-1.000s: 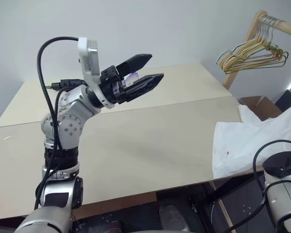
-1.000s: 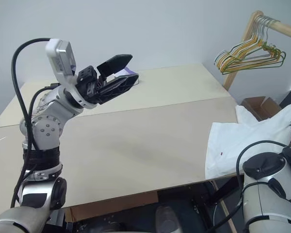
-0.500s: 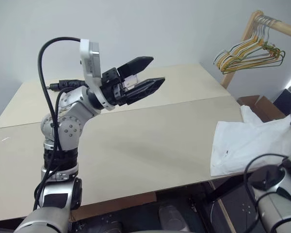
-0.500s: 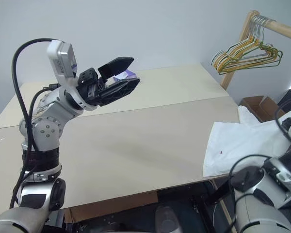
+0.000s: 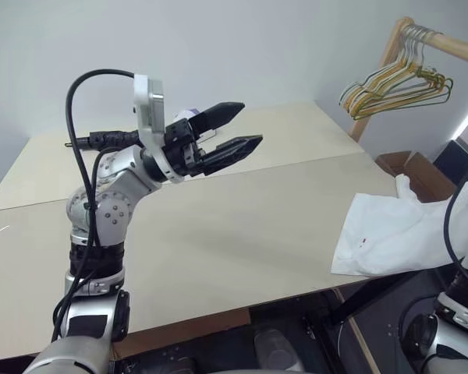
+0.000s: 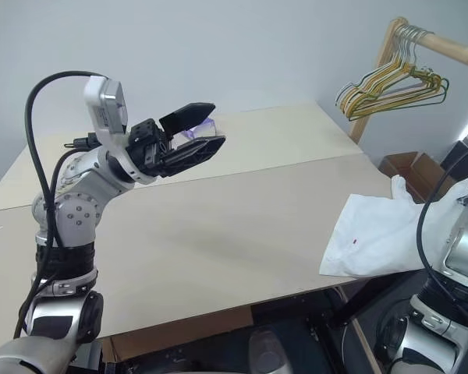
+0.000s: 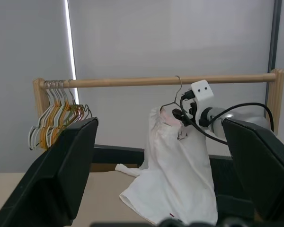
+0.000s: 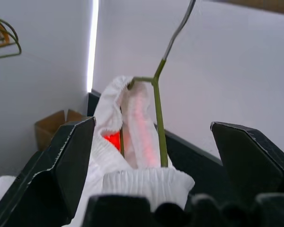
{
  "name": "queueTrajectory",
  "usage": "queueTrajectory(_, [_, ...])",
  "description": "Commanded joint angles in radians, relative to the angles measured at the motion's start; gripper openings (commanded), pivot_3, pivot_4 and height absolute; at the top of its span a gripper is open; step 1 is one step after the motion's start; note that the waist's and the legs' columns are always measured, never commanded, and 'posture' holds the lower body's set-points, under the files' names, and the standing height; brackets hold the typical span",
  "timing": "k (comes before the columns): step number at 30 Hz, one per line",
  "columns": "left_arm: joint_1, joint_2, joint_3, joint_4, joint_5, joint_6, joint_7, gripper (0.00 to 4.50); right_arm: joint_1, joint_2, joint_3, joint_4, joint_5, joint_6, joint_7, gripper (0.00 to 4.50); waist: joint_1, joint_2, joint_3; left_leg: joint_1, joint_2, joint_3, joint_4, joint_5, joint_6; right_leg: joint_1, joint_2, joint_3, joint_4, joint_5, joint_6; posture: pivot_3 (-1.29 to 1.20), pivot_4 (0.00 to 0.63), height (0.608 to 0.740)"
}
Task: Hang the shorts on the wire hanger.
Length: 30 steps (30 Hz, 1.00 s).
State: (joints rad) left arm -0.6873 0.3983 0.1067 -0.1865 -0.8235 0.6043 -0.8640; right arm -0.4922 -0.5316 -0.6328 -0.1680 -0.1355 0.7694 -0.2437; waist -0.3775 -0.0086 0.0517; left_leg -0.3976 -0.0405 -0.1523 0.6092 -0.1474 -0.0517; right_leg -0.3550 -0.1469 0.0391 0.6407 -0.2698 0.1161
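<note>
The white shorts (image 7: 177, 170) hang by their gathered waistband from the thin olive wire hanger (image 7: 179, 87), whose hook is over a wooden rail (image 7: 132, 82). Their lower cloth (image 5: 390, 230) lies on the table's right end, with a tiny red mark near the hem. My right gripper (image 8: 151, 124) is open, its fingers spread wide on either side of the waistband and the hanger's wire (image 8: 158, 123), and the cloth bunches low between them. Over the table's left half, my left gripper (image 5: 249, 123) is raised, open and empty, pointing toward the rail.
A bunch of yellow, green and gold hangers (image 5: 390, 82) hangs at the rail's end. A small white-and-purple tissue box (image 6: 196, 128) sits on the far table (image 5: 242, 234) behind the left gripper. Beyond the table's right end a cardboard box (image 5: 409, 167) stands on the floor.
The view has turned slightly right. My right arm has swung from the lower right corner up to the right edge, and the cloth on the table has drawn in. The left gripper has sunk slightly.
</note>
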Motion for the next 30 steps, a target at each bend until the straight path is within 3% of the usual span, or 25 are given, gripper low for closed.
queueTrajectory(1, [0.000, 0.012, 0.019, -0.035, 0.009, -0.033, 0.006, 4.50, 0.004, 0.005, 0.004, -0.040, -0.002, -0.079, -0.020, 4.48, 0.002, 0.000, 0.000, 0.000, 0.000, 0.000, 0.000, 0.000, 0.000, 0.000, 0.000, 0.000, 0.000, 0.000, 0.000, -0.33, 0.000, 0.740])
queueTrajectory(10, [0.004, 0.025, 0.022, -0.022, 0.023, -0.047, 0.008, 4.50, 0.162, -0.049, 0.156, -0.010, -0.201, -0.465, -0.135, 4.48, 0.008, 0.000, 0.000, 0.000, 0.000, 0.000, -0.001, 0.000, 0.000, 0.000, 0.000, 0.000, 0.000, 0.000, 0.000, -0.34, 0.000, 0.740])
queueTrajectory(15, [0.006, 0.023, 0.016, -0.014, 0.036, -0.062, 0.005, 4.50, 0.216, -0.086, 0.227, 0.021, -0.301, -0.588, -0.172, 4.48, 0.006, -0.001, 0.001, 0.001, 0.000, 0.000, -0.001, 0.000, 0.000, 0.001, 0.000, 0.000, -0.001, 0.000, -0.001, -0.34, 0.000, 0.740])
queueTrajectory(19, [0.021, 0.031, 0.015, -0.013, 0.056, -0.073, 0.000, 4.50, 0.233, -0.065, 0.248, -0.014, -0.264, -0.666, -0.126, 4.48, 0.005, -0.001, 0.001, 0.001, 0.000, 0.000, -0.001, 0.000, 0.000, 0.001, 0.000, 0.000, -0.001, -0.001, -0.001, -0.34, 0.000, 0.740])
queueTrajectory(22, [0.055, 0.052, 0.008, -0.015, 0.088, -0.089, -0.014, 4.50, 0.224, -0.017, 0.262, -0.108, -0.060, -0.668, 0.057, 4.48, 0.000, -0.002, 0.001, 0.003, 0.001, 0.000, -0.001, 0.000, 0.000, 0.002, 0.000, 0.000, -0.001, -0.001, -0.001, -0.33, 0.000, 0.740])
queueTrajectory(25, [0.119, 0.117, -0.020, -0.018, 0.164, -0.136, -0.071, 4.50, 0.225, -0.023, 0.316, -0.197, 0.236, -0.586, 0.372, 4.48, -0.005, -0.002, 0.001, 0.005, 0.001, 0.000, -0.002, 0.000, 0.000, 0.004, 0.000, 0.000, -0.001, -0.001, -0.001, -0.31, 0.000, 0.740])
queueTrajectory(30, [0.244, 0.190, -0.028, -0.055, 0.246, -0.188, -0.091, 4.50, 0.177, -0.077, 0.425, -0.217, 0.498, -0.437, 0.715, 4.48, 0.010, -0.004, 0.002, 0.005, 0.001, -0.001, -0.003, 0.000, 0.000, 0.004, 0.000, 0.000, -0.001, -0.001, -0.001, -0.25, 0.000, 0.740])
